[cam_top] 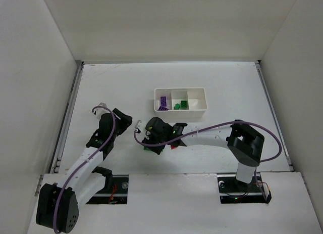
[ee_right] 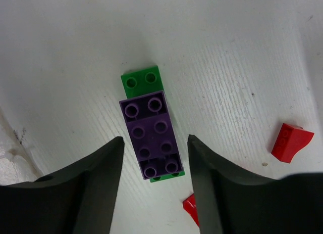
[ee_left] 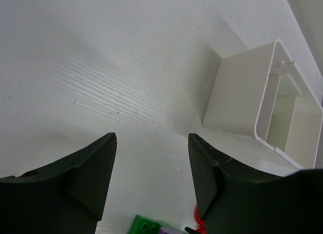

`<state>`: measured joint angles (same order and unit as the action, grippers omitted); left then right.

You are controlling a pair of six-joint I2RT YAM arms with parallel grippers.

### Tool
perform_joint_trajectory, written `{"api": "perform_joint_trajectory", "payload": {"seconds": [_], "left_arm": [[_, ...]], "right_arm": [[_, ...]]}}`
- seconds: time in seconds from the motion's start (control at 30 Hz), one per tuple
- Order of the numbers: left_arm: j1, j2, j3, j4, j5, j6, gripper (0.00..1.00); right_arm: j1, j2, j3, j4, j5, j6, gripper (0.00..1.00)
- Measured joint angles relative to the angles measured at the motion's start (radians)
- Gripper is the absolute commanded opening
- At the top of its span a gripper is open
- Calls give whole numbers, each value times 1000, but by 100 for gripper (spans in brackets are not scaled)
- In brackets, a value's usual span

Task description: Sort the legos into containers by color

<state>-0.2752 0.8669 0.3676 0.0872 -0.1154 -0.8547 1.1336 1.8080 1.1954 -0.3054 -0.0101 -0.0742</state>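
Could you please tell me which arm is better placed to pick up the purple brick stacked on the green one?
Right, probably: the right gripper hangs open over the purple brick; the left gripper points past it, toward the tray.

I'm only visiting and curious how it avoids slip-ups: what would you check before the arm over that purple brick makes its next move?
1. Is the right gripper open, with a finger on each side of the purple brick? ok.
2. Is the purple brick free to lift alone? not ok: it lies stacked on a green brick.
3. Are those two bricks clicked together? cannot tell.
4. Does the tray have room in the compartment with the sorted purple lego? ok.
5. Is the left gripper open, empty and off to the side? ok.
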Motion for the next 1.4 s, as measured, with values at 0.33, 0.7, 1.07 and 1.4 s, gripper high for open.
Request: {"api": "perform_joint_trajectory", "payload": {"seconds": [0.33, 0.7, 1.07, 1.4], "left_arm": [[0, 0, -1, 0, 0, 0, 56], [0, -1, -2, 0, 0, 0, 56], [-40, -131, -4, 40, 38, -12, 59], [-163, -195, -81, 373, 138, -40, 63]], "right_arm": [[0, 8, 0, 0, 10, 0, 56], [0, 21, 0, 10, 18, 3, 31], [-208, -237, -159, 259, -58, 243, 31], [-420, -316, -315, 620, -335, 705, 32]]}}
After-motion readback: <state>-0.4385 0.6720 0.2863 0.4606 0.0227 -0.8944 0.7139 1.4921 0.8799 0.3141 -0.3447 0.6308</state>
